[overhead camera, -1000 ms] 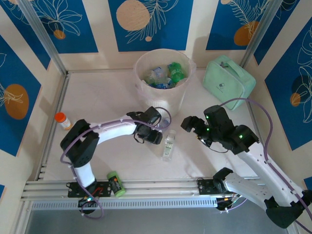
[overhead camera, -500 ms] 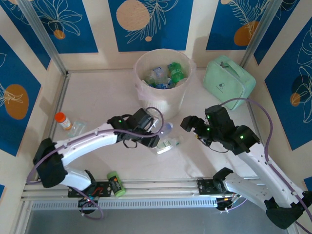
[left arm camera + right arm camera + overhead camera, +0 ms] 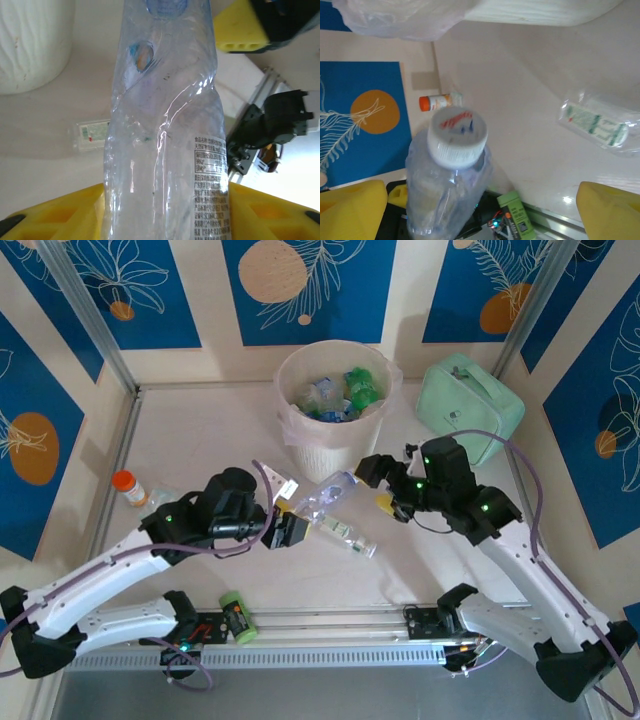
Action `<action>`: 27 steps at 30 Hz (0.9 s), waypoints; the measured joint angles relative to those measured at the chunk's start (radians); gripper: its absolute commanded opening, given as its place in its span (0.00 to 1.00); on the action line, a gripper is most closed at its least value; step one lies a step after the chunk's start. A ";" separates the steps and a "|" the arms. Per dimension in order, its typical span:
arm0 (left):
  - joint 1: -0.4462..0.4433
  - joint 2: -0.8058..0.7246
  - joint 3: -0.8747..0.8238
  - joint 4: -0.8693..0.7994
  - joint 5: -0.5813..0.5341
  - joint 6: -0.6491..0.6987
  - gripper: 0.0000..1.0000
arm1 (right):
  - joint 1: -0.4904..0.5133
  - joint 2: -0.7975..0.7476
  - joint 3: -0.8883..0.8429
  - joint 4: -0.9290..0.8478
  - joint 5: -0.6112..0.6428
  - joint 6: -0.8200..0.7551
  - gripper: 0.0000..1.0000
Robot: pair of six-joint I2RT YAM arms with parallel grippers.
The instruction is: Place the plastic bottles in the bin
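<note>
From my station I saw the left gripper (image 3: 286,524) clamped on a clear crumpled bottle (image 3: 330,495), its yellow pads (image 3: 60,212) pressed against both sides of the bottle's lower body in the left wrist view. The bottle was held off the table, tilted, with its capped end pointing toward the right gripper (image 3: 386,487). That gripper's jaws stood wide apart and held nothing. In the right wrist view the bottle's white cap (image 3: 457,136) sat between the two yellow fingers (image 3: 350,210), nearer one of them, and I could make out no contact with either. All this was just in front of the bin (image 3: 330,445), which stood at the far side of the table with a heap of clear and green bottles (image 3: 340,395) already inside its bag. A second small bottle (image 3: 345,533) with a green-and-white label lay flat on the table, below the held one and near the left gripper.
</note>
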 measured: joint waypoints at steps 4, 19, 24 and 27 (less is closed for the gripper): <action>0.000 -0.024 -0.001 0.016 0.018 0.016 0.54 | 0.019 0.043 0.017 0.058 -0.039 0.011 0.98; 0.000 -0.020 -0.001 0.023 0.043 0.052 0.54 | 0.106 0.090 0.022 0.169 -0.072 0.032 0.80; 0.000 -0.020 -0.001 0.026 0.043 0.060 0.54 | 0.114 0.097 0.026 0.167 -0.067 0.033 0.67; 0.000 -0.021 0.000 0.034 0.043 0.066 0.55 | 0.114 0.097 0.032 0.167 -0.060 0.033 0.59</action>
